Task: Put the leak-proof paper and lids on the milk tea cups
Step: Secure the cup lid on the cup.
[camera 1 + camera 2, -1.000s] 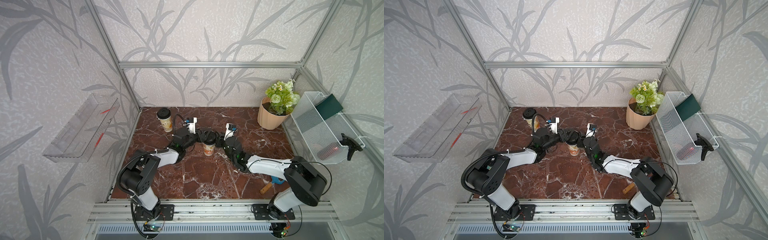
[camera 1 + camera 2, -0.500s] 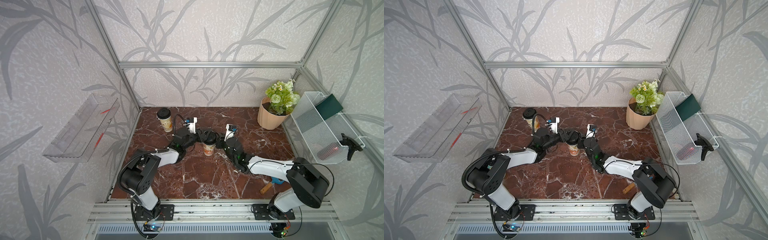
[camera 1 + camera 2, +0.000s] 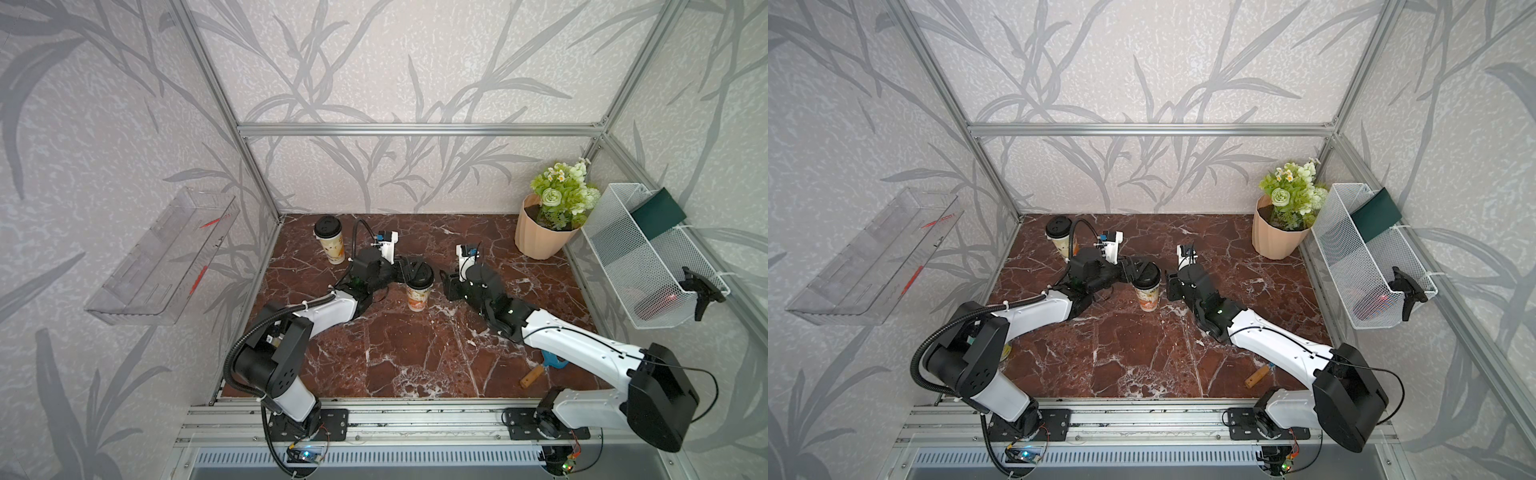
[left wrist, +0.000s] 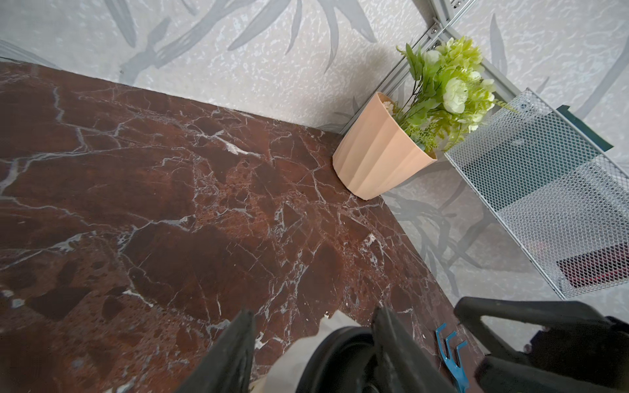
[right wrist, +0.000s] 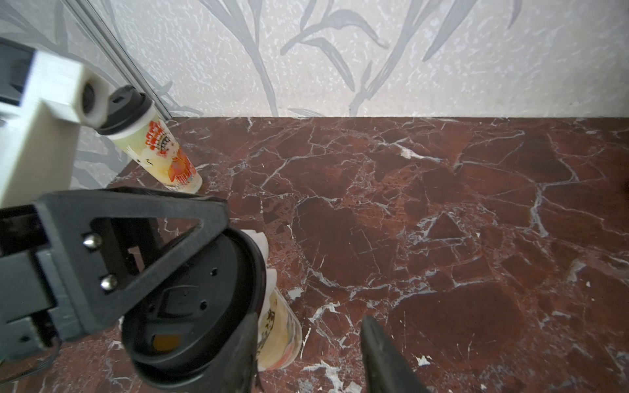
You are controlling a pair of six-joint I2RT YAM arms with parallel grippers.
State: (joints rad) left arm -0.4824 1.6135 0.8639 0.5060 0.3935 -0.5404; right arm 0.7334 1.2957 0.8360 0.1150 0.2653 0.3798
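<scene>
**Centre cup papered, lid sitting tilted on top**

The marble table (image 3: pixel 415 357) carries both milk tea cups. The far-left cup (image 3: pixel 332 248) stands capped near the back wall, clear of the arms and apparently finished, though no paper shows on it. The centre cup (image 3: pixel 417 296) stands upright between the arms, within reach of both.

The left gripper (image 4: pixel 315 316) comes in from the left, jaws about half apart astride the tilted black lid (image 5: pixel 190 299). Whether it pinches the lid or only presses on it, I cannot tell. The right gripper (image 5: pixel 306 320) sits just right of that cup, jaws apart over bare marble and holding nothing; I judge it is placed to steady the cup.

A whitish edge of leak-proof paper (image 5: pixel 259 239) pokes out under the lid, so this disc seems to lie on the cup mouth.
</scene>
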